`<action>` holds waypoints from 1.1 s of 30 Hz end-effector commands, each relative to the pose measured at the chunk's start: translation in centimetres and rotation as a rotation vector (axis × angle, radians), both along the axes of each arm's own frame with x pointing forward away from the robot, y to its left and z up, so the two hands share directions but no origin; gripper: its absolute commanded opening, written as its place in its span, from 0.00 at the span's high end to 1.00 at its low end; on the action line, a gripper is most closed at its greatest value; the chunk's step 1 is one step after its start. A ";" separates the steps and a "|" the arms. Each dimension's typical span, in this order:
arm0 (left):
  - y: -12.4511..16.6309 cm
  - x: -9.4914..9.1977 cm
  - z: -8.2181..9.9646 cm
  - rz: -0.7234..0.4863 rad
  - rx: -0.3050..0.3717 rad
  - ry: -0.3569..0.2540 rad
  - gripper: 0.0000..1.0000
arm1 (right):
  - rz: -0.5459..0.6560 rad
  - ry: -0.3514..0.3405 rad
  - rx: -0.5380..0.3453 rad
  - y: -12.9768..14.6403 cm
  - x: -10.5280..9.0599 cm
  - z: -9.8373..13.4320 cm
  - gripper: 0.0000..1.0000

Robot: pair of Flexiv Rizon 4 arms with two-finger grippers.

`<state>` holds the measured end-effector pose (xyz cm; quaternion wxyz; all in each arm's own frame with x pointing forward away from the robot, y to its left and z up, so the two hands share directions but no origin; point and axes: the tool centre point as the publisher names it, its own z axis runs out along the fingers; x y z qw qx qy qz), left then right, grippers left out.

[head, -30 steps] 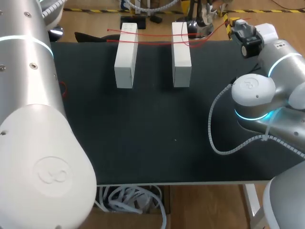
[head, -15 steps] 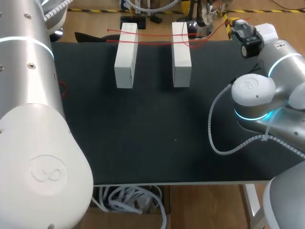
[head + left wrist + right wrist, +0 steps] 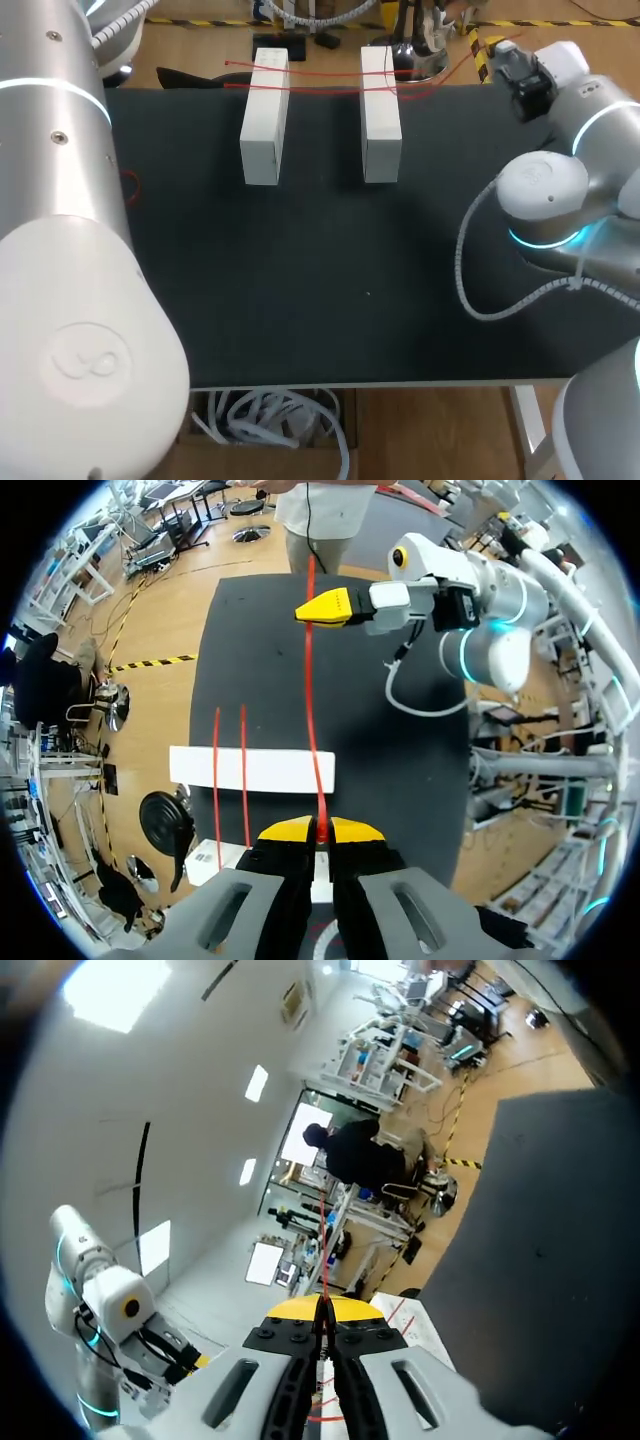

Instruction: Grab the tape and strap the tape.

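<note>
Here, thin red tape [image 3: 309, 680], white rectangular blocks [image 3: 264, 115], dark matte table [image 3: 300, 280]

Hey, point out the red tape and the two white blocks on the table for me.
red tape [image 3: 308, 680], left wrist view, mid-length of the stretched strand.
left white block [image 3: 264, 118], head view, middle of its top face.
right white block [image 3: 381, 115], head view, middle of its top face.

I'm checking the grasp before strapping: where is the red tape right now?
In the left wrist view the red tape runs straight from between the tips of the left gripper, across a white block, to the right gripper ahead.
</note>
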<state>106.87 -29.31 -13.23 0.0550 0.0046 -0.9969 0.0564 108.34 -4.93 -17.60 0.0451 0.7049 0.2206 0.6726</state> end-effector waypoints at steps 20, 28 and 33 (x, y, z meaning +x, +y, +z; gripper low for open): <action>-0.1 0.1 0.1 0.000 0.004 0.004 1.00 | 0.131 0.099 -0.658 -2.1 -0.6 3.0 1.00; -0.1 0.1 0.1 0.000 0.004 0.004 1.00 | 0.074 0.101 -0.806 -3.6 -0.6 3.4 1.00; -0.1 0.1 0.1 0.000 0.004 0.004 1.00 | 0.060 0.103 -0.878 -4.0 -0.8 3.6 1.00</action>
